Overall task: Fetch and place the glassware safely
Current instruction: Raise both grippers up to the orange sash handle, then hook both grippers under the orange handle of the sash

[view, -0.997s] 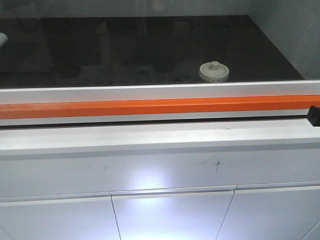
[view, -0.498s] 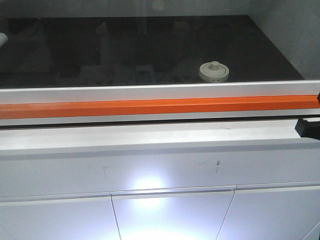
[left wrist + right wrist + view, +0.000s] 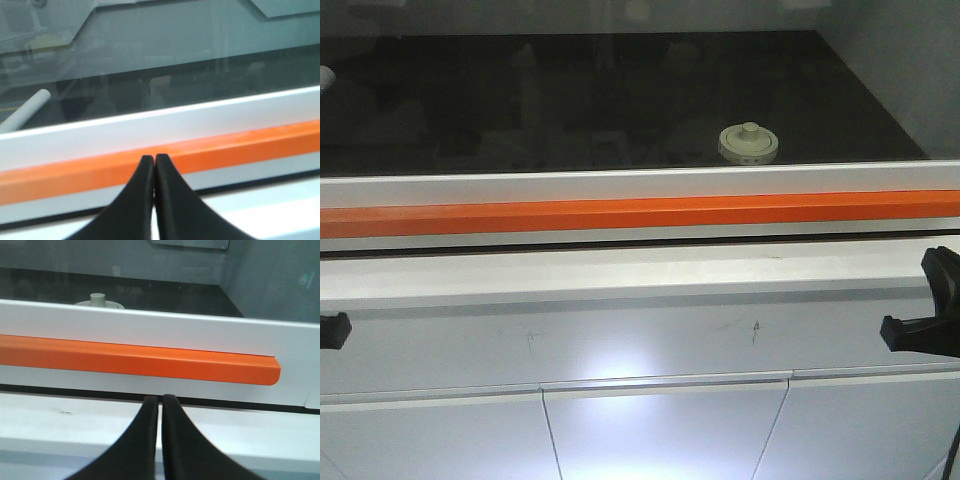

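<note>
The jar [image 3: 749, 142] sat on the dark tabletop [image 3: 520, 90] behind the orange bar [image 3: 620, 214]. The left pincer [image 3: 153, 161] and right pincer [image 3: 161, 400] were each pressed together, near the bar.

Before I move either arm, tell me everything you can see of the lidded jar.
The jar is small and squat, upright, its round cream-white lid on, with a central knob and small marks round the rim. Its body is barely visible. It stands alone on the dark worktop, right of centre.
</note>
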